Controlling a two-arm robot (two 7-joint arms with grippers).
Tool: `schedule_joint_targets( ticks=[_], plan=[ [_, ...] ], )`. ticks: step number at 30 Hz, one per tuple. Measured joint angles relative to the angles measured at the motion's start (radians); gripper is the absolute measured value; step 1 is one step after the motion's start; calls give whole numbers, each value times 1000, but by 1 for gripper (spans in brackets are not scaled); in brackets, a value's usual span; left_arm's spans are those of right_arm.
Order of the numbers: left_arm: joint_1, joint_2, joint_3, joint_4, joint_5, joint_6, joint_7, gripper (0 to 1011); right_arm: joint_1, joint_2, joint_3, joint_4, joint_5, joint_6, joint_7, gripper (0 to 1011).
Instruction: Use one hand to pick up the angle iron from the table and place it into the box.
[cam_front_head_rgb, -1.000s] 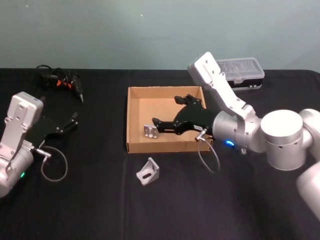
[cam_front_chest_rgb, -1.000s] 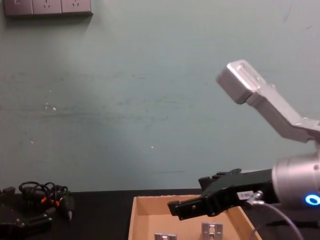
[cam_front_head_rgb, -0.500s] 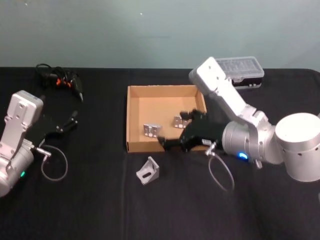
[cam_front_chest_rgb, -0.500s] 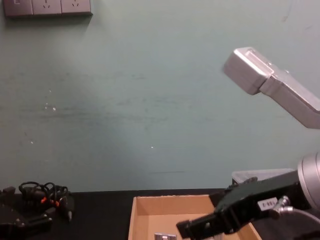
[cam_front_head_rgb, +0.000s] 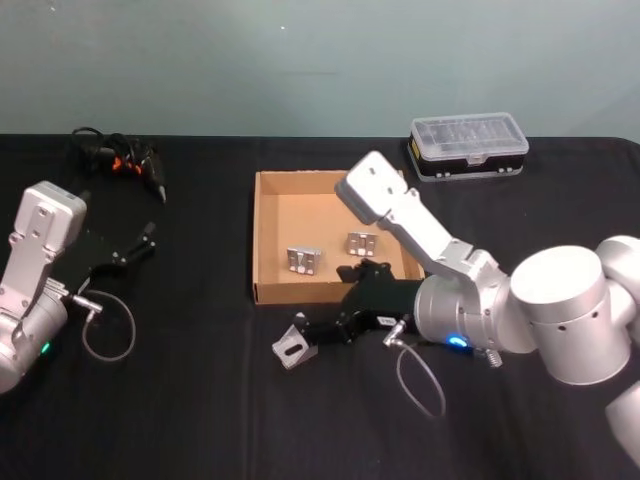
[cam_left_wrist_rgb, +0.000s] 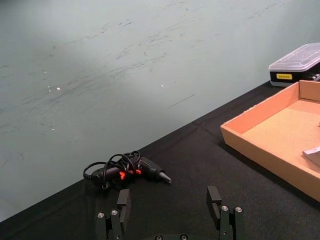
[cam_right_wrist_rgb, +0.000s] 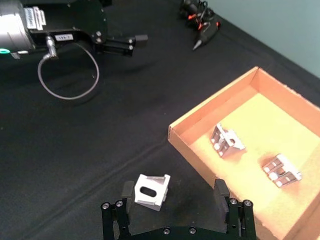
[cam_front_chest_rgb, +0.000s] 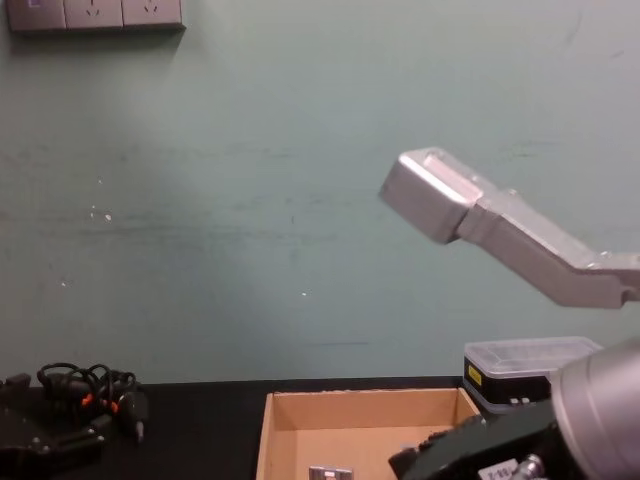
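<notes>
Right gripper (cam_right_wrist_rgb: 174, 187) at the angle iron (cam_right_wrist_rgb: 150, 190)
Jaws apart, the iron still beyond them, just near of the box (cam_front_head_rgb: 262, 240); left gripper (cam_left_wrist_rgb: 169, 192) parked, apart.

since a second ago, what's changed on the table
The right end effector drew back out of the box toward the robot and dropped a little. Its open fingers now point toward the loose angle iron. Unmoved: that angle iron, the two angle irons in the box, the box itself, and the parked left end effector.
</notes>
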Motion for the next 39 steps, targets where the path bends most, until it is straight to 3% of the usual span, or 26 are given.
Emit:
schedule_joint_targets(
  ticks=[14,39],
  plan=[
    [0,0,0,0,0,0,0,1000,-4,-86,10,84,-22,33,-18,1003],
    [0,0,0,0,0,0,0,1000,-28,-142,28,144,-66,30,-22,1002]
  ],
)
